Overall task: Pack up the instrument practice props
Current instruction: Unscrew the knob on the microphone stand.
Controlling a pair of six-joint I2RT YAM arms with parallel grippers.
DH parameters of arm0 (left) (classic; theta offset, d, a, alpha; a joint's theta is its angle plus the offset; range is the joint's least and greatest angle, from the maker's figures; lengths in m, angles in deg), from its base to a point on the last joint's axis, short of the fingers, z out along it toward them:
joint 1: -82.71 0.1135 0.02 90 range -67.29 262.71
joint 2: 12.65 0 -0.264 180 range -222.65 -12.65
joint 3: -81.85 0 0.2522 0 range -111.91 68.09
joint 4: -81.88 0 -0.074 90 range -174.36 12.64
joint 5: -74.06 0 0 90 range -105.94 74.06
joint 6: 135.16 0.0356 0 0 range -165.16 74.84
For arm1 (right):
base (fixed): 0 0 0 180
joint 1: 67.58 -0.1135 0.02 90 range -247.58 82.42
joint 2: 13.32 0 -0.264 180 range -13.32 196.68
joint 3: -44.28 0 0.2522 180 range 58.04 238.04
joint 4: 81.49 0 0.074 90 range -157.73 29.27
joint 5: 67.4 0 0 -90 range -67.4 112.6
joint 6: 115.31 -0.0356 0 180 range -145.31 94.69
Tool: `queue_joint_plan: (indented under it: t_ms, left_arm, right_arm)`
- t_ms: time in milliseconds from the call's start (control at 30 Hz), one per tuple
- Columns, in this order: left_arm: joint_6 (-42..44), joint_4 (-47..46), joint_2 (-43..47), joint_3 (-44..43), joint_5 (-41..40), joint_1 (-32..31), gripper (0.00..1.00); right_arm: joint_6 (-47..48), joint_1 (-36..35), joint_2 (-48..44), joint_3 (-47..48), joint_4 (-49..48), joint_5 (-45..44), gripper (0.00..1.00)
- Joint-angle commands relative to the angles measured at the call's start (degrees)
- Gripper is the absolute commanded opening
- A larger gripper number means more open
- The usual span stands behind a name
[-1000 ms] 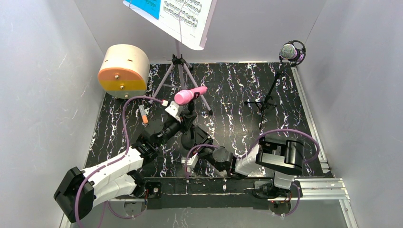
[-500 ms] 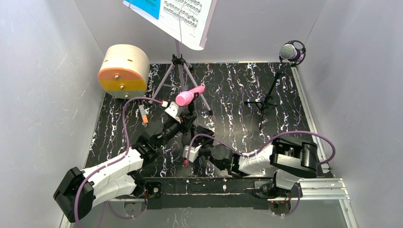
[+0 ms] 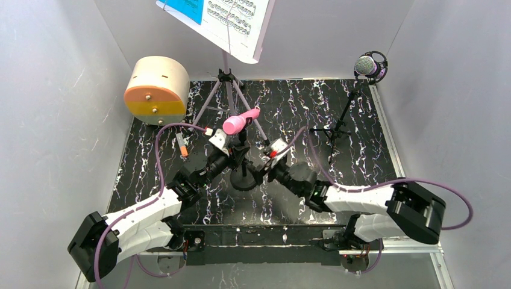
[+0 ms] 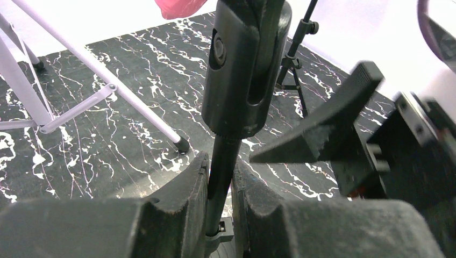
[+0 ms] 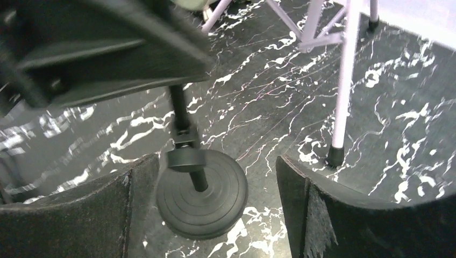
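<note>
— What changed?
— My right pincer (image 5: 218, 161) has swung in and spread wide; the round base (image 5: 203, 199) sits on the table, well below its jaws, ungripped.
— Left?
— My left pincer (image 4: 218, 204) is clenched on the pole (image 4: 221, 166), pink handheld microphone (image 3: 240, 120) just above. I'd judge a handover near.

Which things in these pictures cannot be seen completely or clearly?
Top external view: sheet music cut off by the upper edge; notes too small to read.
Left wrist view: pink microphone cut by the top edge, only one end shows.
Left wrist view: black stand pole, lower end hidden between the left hand fingers.
</note>
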Motion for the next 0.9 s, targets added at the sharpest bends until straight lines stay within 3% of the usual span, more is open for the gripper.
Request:
queue_joint_plan:
  t_ms: [0,233,467,867]
  left_arm:
    - [-4.21,5.95,-0.43,1.76,3.45,-1.09,0.0]
    - [-4.51,6.03,-0.7,1.4,4.05,-1.05,0.0]
    - [-4.52,6.0,-1.03,1.05,4.47,-1.1,0.0]
    - [-4.52,6.0,-1.32,1.06,4.6,-1.1,0.0]
  right_arm:
    - [-24.75,7.34,-4.22,-3.35,-0.78,13.11,0.88]
    - [-43.53,14.54,-1.73,-5.78,-8.74,26.54,0.86]
    - [-56.74,18.28,5.07,-6.97,-18.48,32.83,0.81]
    - [-66.29,21.09,14.63,-5.3,-30.24,39.52,0.65]
